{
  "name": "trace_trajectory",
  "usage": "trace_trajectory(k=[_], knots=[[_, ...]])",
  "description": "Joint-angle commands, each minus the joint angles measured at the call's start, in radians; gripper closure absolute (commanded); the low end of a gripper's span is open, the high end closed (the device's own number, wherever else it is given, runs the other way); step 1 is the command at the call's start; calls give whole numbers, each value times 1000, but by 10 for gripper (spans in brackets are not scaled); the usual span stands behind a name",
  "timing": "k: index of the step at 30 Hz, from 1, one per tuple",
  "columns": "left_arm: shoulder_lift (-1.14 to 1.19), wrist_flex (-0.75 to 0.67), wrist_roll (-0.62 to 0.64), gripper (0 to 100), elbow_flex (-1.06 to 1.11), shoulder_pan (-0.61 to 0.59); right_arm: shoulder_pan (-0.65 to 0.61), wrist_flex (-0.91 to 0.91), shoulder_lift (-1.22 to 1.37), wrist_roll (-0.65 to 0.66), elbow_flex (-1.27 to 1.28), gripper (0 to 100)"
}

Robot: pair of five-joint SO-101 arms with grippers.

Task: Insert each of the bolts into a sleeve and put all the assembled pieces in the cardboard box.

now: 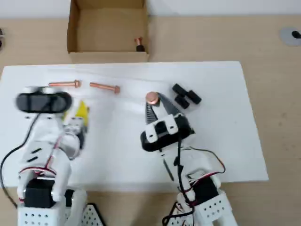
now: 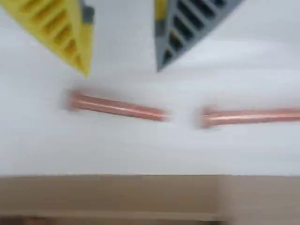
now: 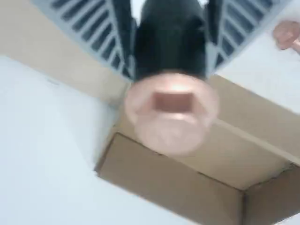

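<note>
A wooden worktop (image 1: 282, 117) carries a white sheet (image 1: 225, 150) that covers most of its middle. Bare wood shows along the sheet's far edge and right edge. A grey disc (image 1: 288, 36) sits near the worktop's far right corner, and a pale strip of the room runs beyond the far edge.

The cardboard box (image 1: 73, 28) stands open on the bare wood at the worktop's far edge, just beyond the left half of the sheet's far edge. One assembled piece (image 1: 138, 44), copper and black, lies inside by the box's near right corner.

Two loose bolts (image 1: 64, 84) (image 1: 105, 87) lie flat on the sheet close to its far edge, in its left half, roughly in line with a gap between them. Three black sleeves (image 1: 186, 95) lie together near the sheet's far edge, right of its middle.

The left gripper (image 2: 123, 68) hangs over the sheet's left part just short of the two bolts. Its yellow and grey jaws are spread apart and hold nothing.

The right gripper (image 1: 153, 101) is near the middle of the sheet, its jaws clamped on a black sleeve (image 3: 171, 37). A bolt's copper head (image 3: 171, 110) protrudes from that sleeve toward the box.
</note>
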Motion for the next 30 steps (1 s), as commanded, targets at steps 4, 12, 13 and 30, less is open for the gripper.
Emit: trace_trajectory(k=[4, 12, 13, 30], knots=[[-7, -5, 115, 893, -41, -287, 31, -32, -104, 49, -96, 988], [-5, -84, 230, 893, 198, -345, 31, -212, 38, 164, -122, 988], [-5, -123, 242, 895, 239, -342, 31, -242, 91, 164, -150, 988], [-7, -330, 479, 894, 459, -339, -50, -591, 1239, 207, -786, 988]])
